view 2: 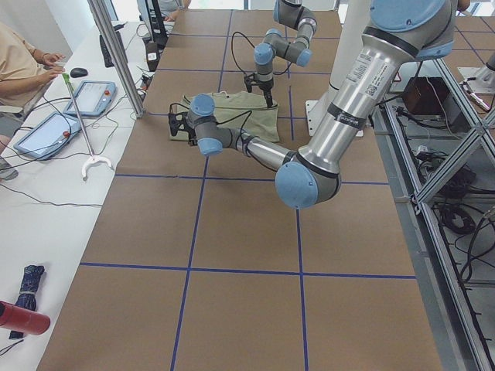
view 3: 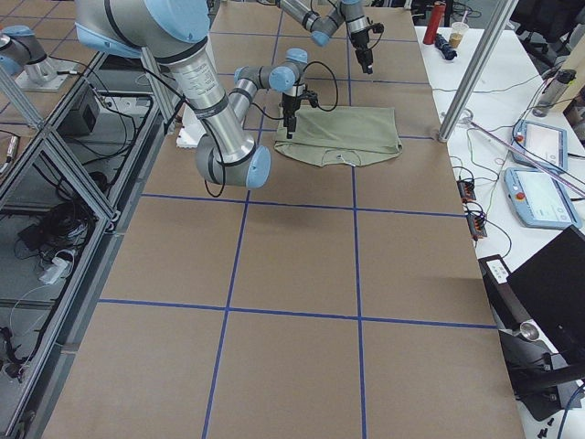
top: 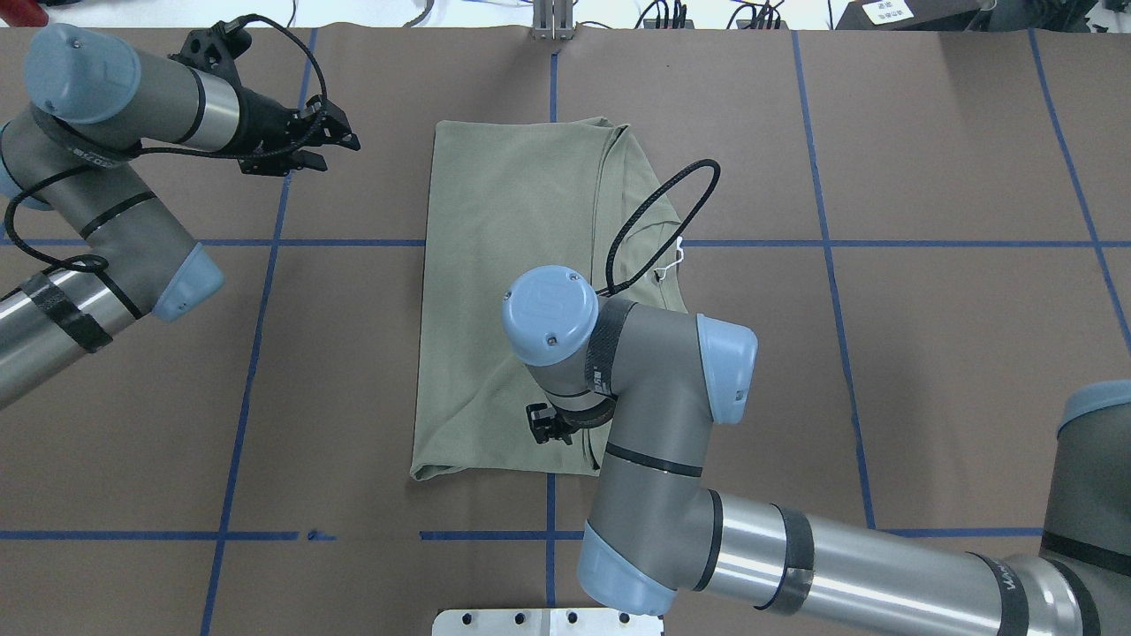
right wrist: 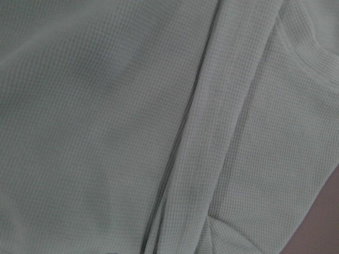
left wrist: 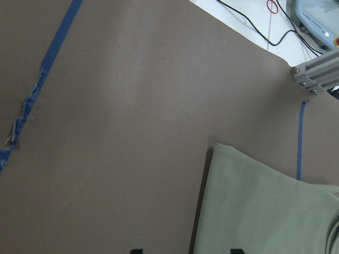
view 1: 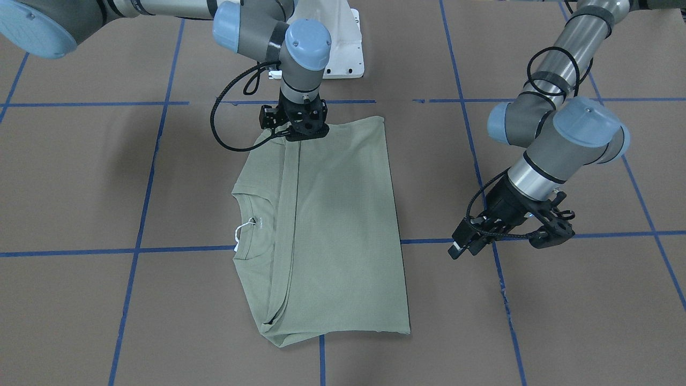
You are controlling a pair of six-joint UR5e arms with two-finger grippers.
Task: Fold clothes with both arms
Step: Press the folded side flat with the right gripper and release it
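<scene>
The sage-green shirt (view 1: 332, 225) lies flat on the brown table, folded lengthwise, collar and white tag (view 1: 239, 230) on one long side; it also shows in the overhead view (top: 504, 291). My right gripper (view 1: 305, 134) points straight down onto the shirt's edge nearest the robot base; its fingers are hidden under the wrist (top: 550, 424), and its wrist view shows only knit fabric (right wrist: 132, 106). My left gripper (top: 329, 148) hovers open and empty over bare table beside the shirt's far corner (left wrist: 265, 211).
The white pedestal base (view 1: 345, 53) stands just behind the shirt. Blue tape lines (view 1: 139, 214) grid the table. An aluminium post (view 2: 116, 54), tablets (view 2: 46, 131) and an operator (view 2: 19, 62) are at the far side.
</scene>
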